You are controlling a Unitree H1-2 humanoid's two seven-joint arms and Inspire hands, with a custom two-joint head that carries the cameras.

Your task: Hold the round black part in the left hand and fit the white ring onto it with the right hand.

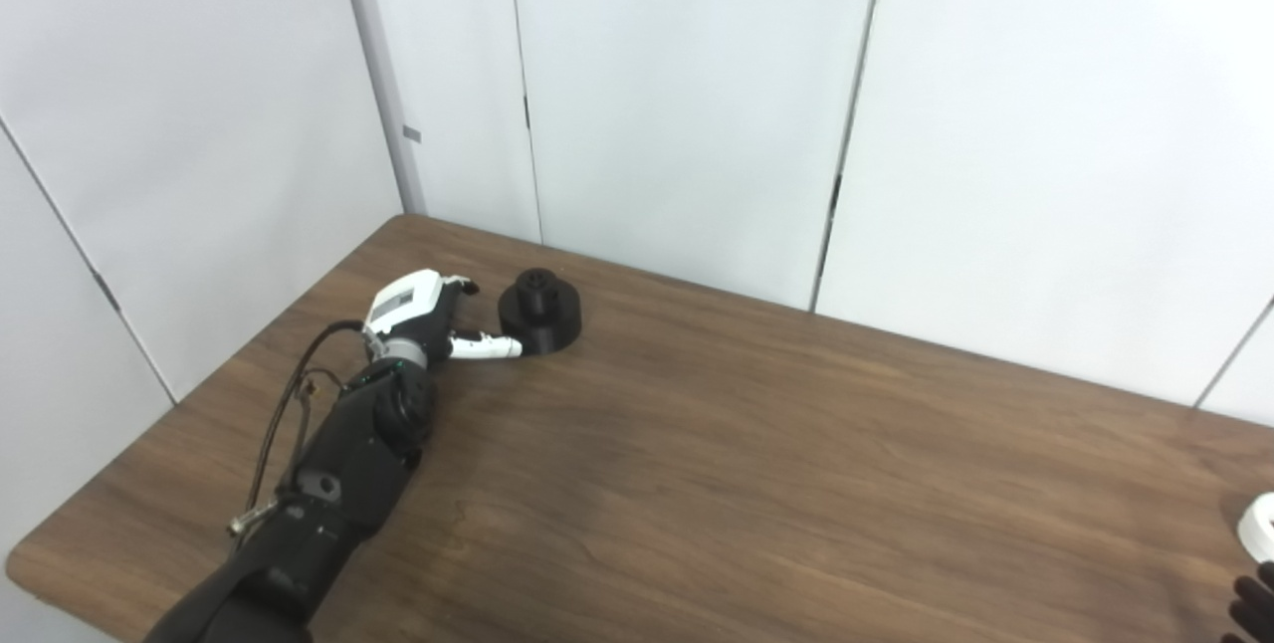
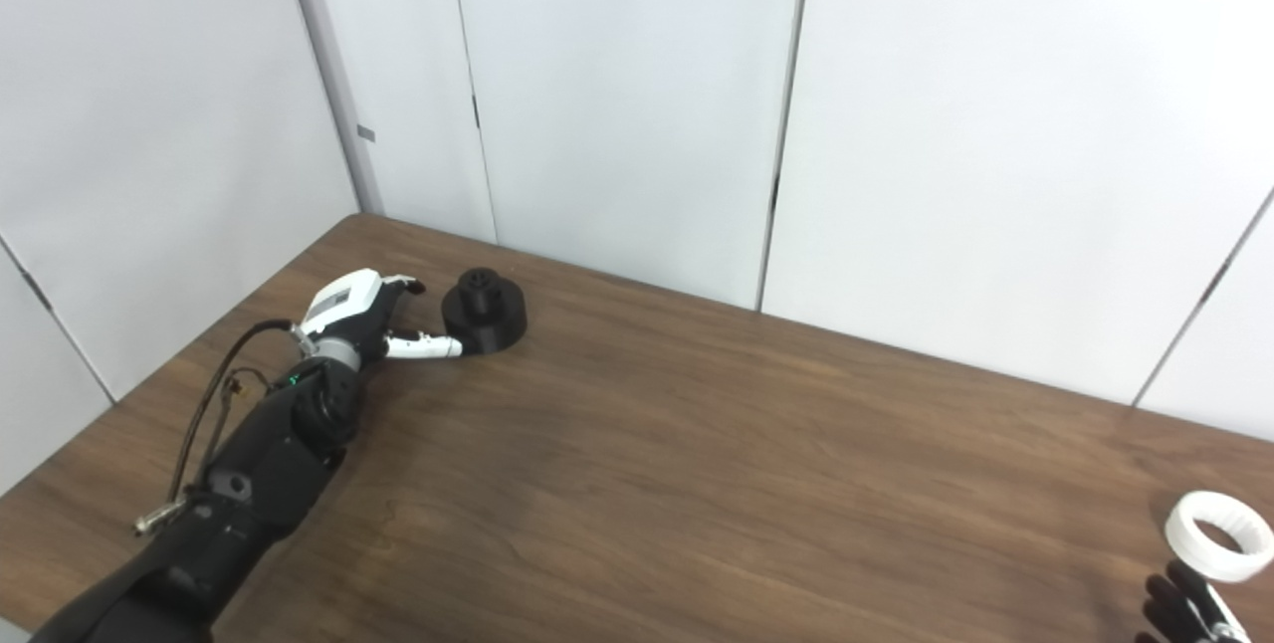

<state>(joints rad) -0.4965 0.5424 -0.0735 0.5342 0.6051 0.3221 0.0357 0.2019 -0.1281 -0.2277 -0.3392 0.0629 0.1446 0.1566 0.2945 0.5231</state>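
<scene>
Early stage: the left hand (image 2: 363, 320), fingers spread and holding nothing, reaches the round black plastic part (image 2: 485, 310) on the brown wooden bench (image 2: 697, 464), while the right hand (image 2: 1189, 613), its grip unclear, is just beside the white toothed plastic ring (image 2: 1219, 535).

Dark brown wood-grain table (image 2: 697, 444): smooth laminate look, faint sheen. Round black part (image 1: 539, 311) looks matt plastic; small white ring (image 2: 1218, 535) looks like matt plastic, ridged inside. Left hand (image 1: 423, 317) has a glossy white plastic shell over black parts; pale wall panels (image 2: 617, 96) smooth, matt.
</scene>
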